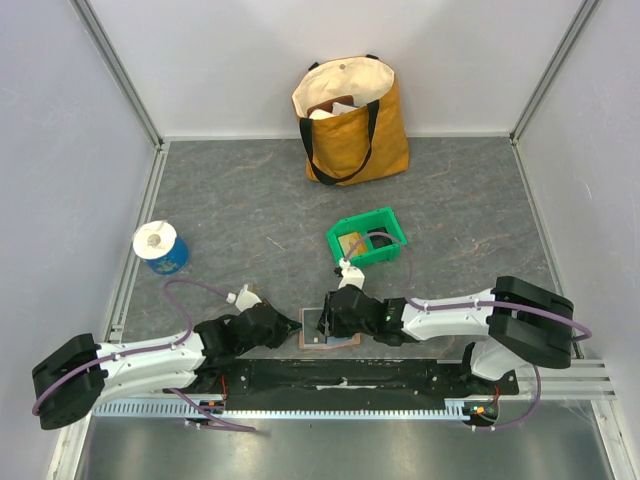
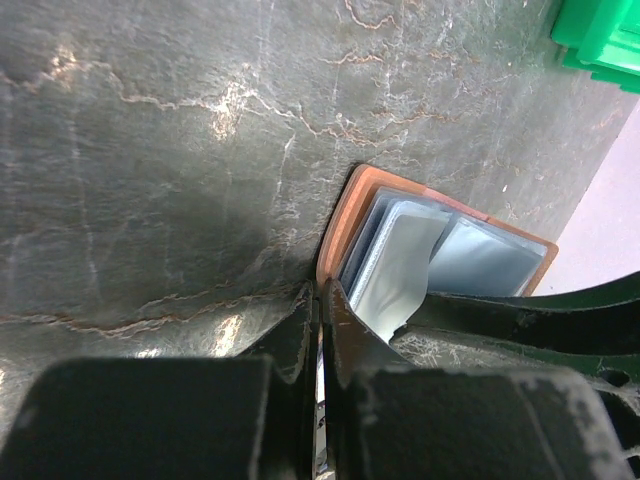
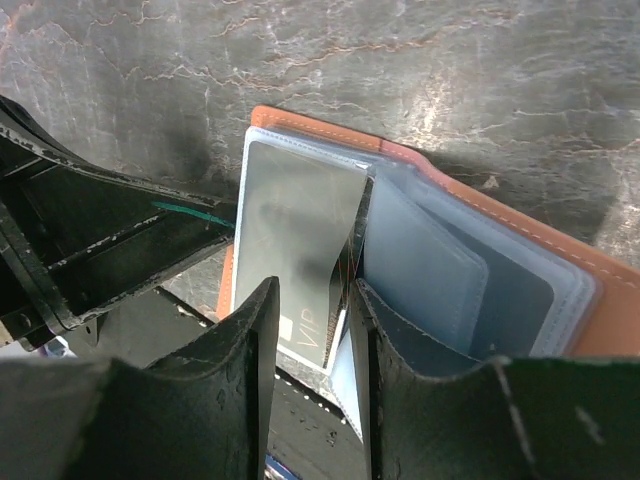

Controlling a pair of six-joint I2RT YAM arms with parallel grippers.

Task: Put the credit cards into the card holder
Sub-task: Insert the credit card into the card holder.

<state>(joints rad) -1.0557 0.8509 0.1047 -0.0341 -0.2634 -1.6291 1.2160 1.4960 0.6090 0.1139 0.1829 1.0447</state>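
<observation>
Reaches in low and nearly flat from the left with the left arm (image 1: 150, 358), wrist turned toward the middle of the near edge. Clamps the left gripper (image 2: 322, 298) tight, fingers (image 2: 352, 335) pressed together with only a pale sliver between them, on the cover edge of the card holder (image 2: 345, 215). Shows that holder lying open on the grey marbled table (image 2: 150, 150), straight ahead of the fingertips and touching them: terracotta cover underneath, blue-grey translucent sleeves fanned up above it. Catches a corner of a green bin (image 2: 600, 40) well beyond those fingertips, off to their right. Stretches in from the right with the right arm (image 1: 450, 315), forearm level, wrist tipped down over the same holder and close to the other gripper. Holds the right gripper (image 3: 308, 300) a little parted, fingers (image 3: 250, 345) on either side of a silver-grey card (image 3: 295, 235) marked VIP. Has the card's lower corner between the fingertips and the rest spread just beyond them over the holder's left leaf, right edge at a sleeve mouth. Cannot tell whether the pads press the card or merely flank it. Shows more sleeves stacked beyond the right finger, with the orange cover rim past them.
</observation>
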